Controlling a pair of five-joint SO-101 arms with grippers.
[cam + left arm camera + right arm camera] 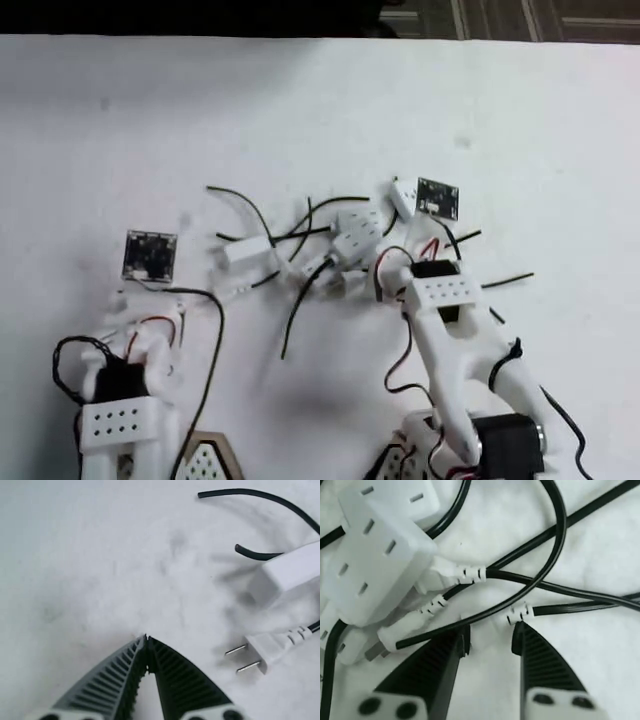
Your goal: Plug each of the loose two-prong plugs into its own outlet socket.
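My left gripper point(146, 641) is shut with nothing in it, its tips just over the bare white table. Off to its side lie a loose white two-prong plug point(260, 652) and a white outlet block point(287, 572), both apart from it. My right gripper point(491, 632) is open and low over the tangle. A white plug point(402, 627) and black cords point(540, 582) lie just ahead of its fingertips, next to a white outlet block point(372, 562). In the high view these blocks point(245, 255) point(358, 232) lie mid-table among the cords.
Black cord ends point(300, 300) spread loosely around the pile. The left arm point(120, 415) and the right arm point(450, 340) stand at the near edge. Small dark square boards point(150, 255) point(437, 197) sit at each arm's front. Bare table point(300, 110) stretches beyond.
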